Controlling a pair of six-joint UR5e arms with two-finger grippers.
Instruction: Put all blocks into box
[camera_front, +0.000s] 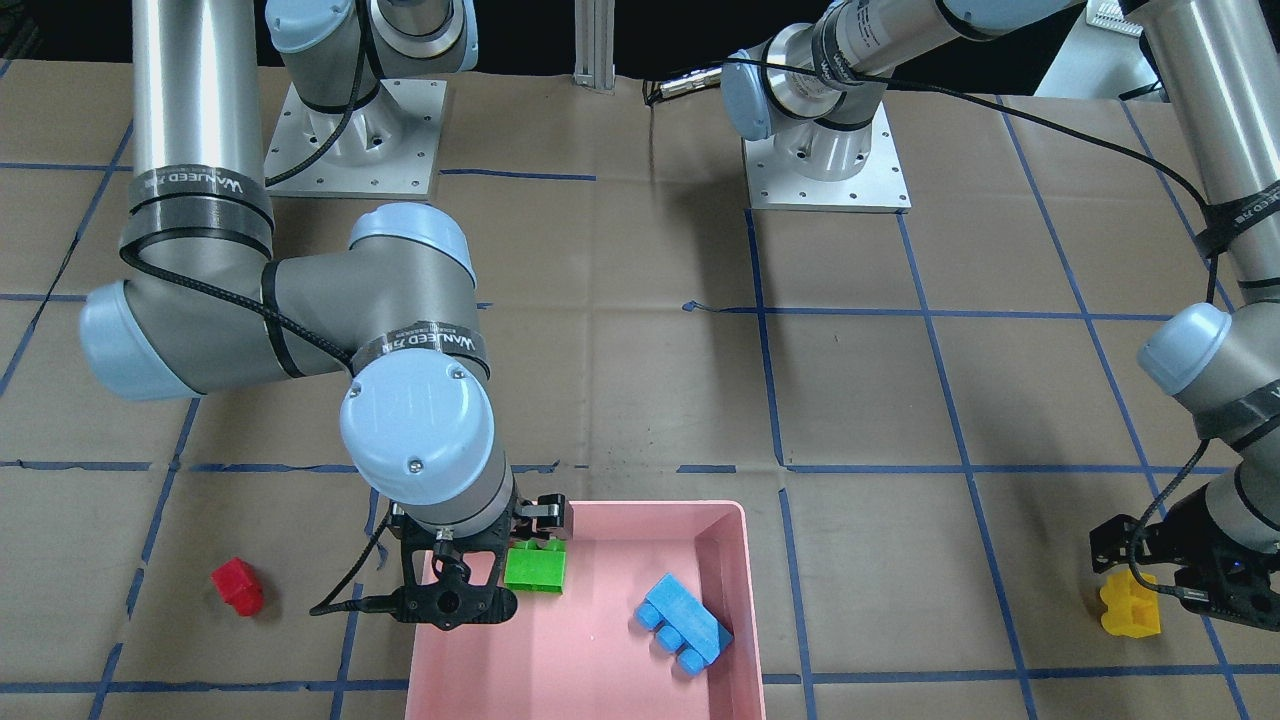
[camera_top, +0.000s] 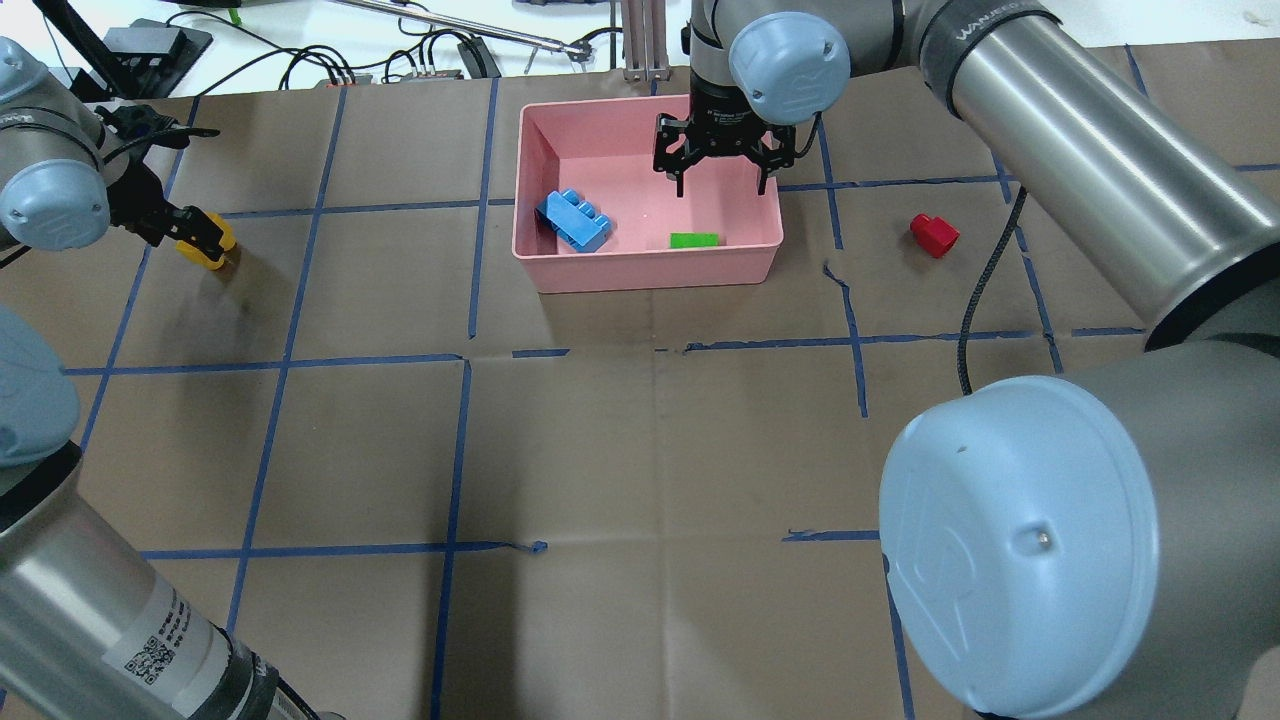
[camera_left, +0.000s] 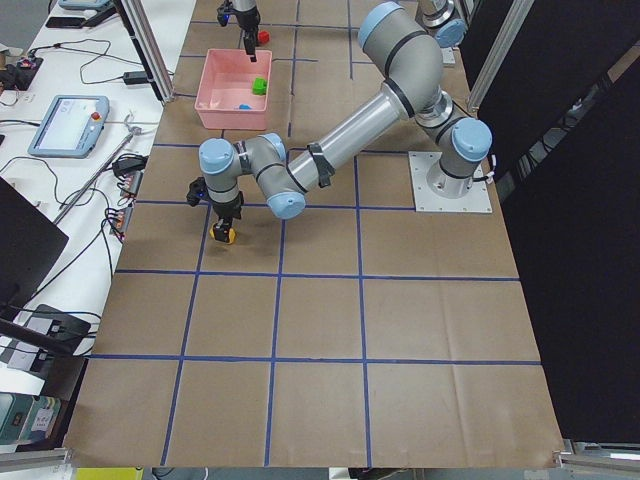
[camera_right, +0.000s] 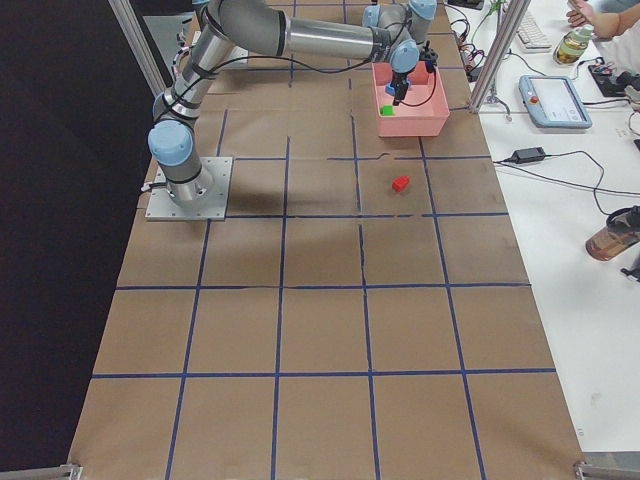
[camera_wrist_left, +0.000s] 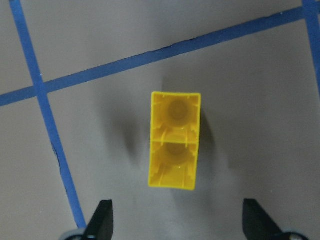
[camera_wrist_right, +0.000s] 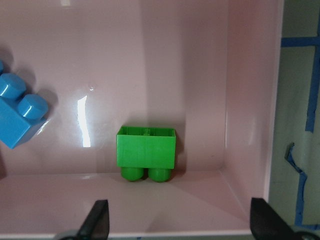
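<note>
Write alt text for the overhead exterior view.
A pink box at the far middle of the view holds a light-blue block and a green block, with the open right gripper hanging above it. A red block lies to its right; far left, the left gripper is over a yellow block.

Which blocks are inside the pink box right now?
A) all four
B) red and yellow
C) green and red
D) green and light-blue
D: the green block and light-blue block rest on the floor of the box, while the red block and yellow block lie outside it.
</note>
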